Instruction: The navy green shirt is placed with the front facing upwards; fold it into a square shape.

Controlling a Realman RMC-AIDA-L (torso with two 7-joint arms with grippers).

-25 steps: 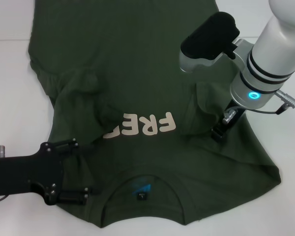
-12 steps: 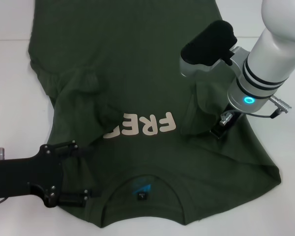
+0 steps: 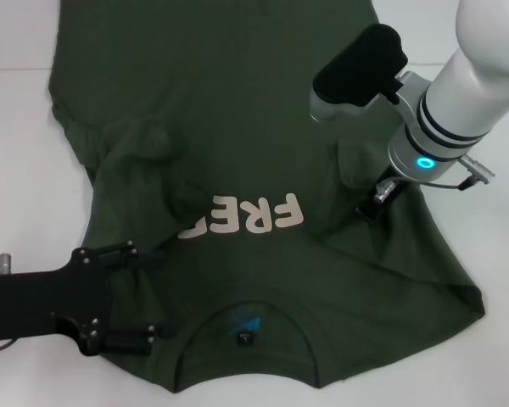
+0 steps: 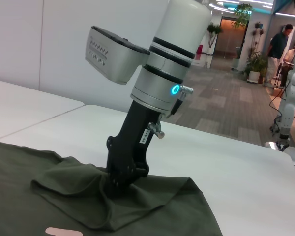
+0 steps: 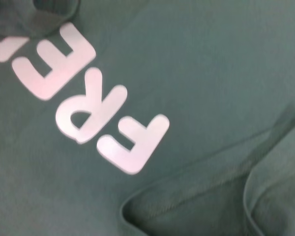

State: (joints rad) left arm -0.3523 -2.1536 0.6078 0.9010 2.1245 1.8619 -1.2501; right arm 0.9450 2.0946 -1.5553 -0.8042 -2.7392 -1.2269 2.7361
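I see the shirt [image 3: 237, 153] spread front-up on the white desk [image 3: 17, 170], collar nearest me, a sleeve folded in over the lettering [image 3: 242, 218]. My right end effector [image 3: 375, 203] sits right of the lettering, pressed into a bunched fold of shirt; it looks clamped on the cloth. My left end effector [image 3: 127, 292] lies left of the collar, fingers apart, straddling the shoulder edge.

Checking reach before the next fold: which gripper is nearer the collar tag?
Left. The left gripper sits just beside the collar tag; the right gripper is farther off, past the lettering.
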